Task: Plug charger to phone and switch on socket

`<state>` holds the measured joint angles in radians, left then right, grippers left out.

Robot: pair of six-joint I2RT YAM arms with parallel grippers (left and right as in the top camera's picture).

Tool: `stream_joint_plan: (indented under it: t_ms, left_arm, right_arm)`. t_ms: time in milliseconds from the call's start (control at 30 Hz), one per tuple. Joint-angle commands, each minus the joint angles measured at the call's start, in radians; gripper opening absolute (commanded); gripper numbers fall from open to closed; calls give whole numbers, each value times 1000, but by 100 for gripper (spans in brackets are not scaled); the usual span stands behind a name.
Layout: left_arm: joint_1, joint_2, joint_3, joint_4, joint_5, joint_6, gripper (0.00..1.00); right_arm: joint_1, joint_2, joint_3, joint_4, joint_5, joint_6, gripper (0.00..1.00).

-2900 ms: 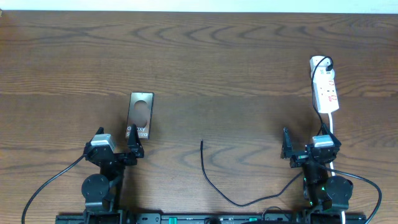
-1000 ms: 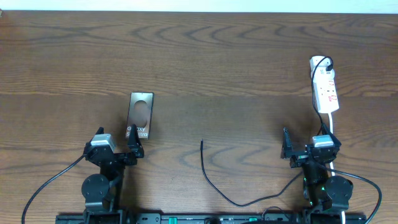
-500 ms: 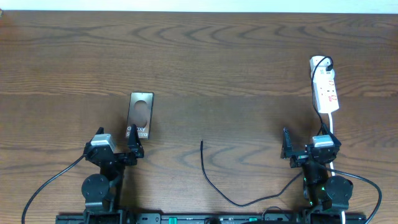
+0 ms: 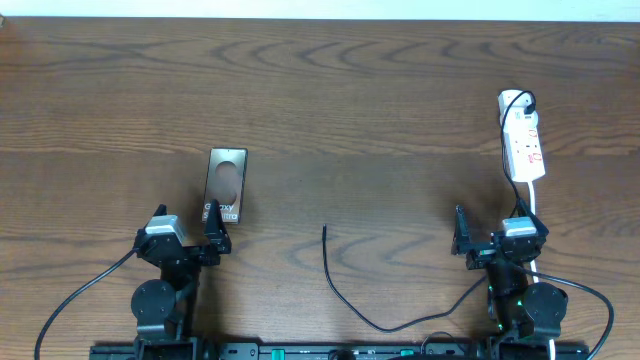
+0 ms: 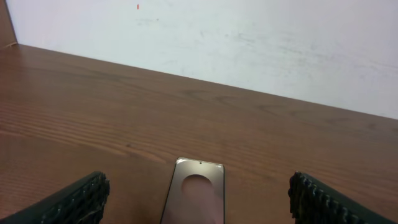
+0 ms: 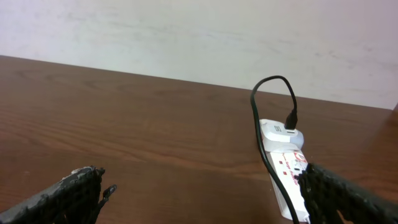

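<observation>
The phone lies flat on the left of the table, glossy back up with a round mark. My left gripper rests open just in front of it. In the left wrist view the phone lies between and beyond the wide-apart fingers of the left gripper, untouched. The charger curls across the table's middle, its free tip pointing away. The white socket lies at the far right. My right gripper stands open in front of it, empty. In the right wrist view the socket sits beyond the right gripper.
A black plug sits in the socket's far end, its black lead looping back along the strip. A white cord runs from the socket toward the right arm. A pale wall stands behind the table's far edge.
</observation>
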<state>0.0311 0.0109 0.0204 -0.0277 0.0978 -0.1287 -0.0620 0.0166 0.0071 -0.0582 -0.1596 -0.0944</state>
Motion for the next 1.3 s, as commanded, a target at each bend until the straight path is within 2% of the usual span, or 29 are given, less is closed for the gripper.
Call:
stream_joint_plan:
  t_ms: [0,100,300,533,800,933,1267]
  left_arm:
    - [3,-4,-10,-45,-1,-4,93]
    - [3,29,37,-105,-1,-3,93]
    - [3,243,192,-158,21,31,93]
    - [3,702,516,-292,21,46,94]
    - [3,1091,785,-489,21,50,93]
    - [3,1160,799,-488,21,50,93]
    - [3,1164,799,-481,21,49,93]
  right_arm:
    - [4,-5,-2,-6,11,11,99]
    - [4,-5,-2,-6,11,11,99]
    - [4,-5,-1,-6,11,11,99]
    - [4,-5,-2,-6,11,11,99]
    - [4,-5,-2,-6,11,11,99]
    - [4,-5,-2,-6,11,11,99]
    - [4,-5,-2,-6,11,11,99]
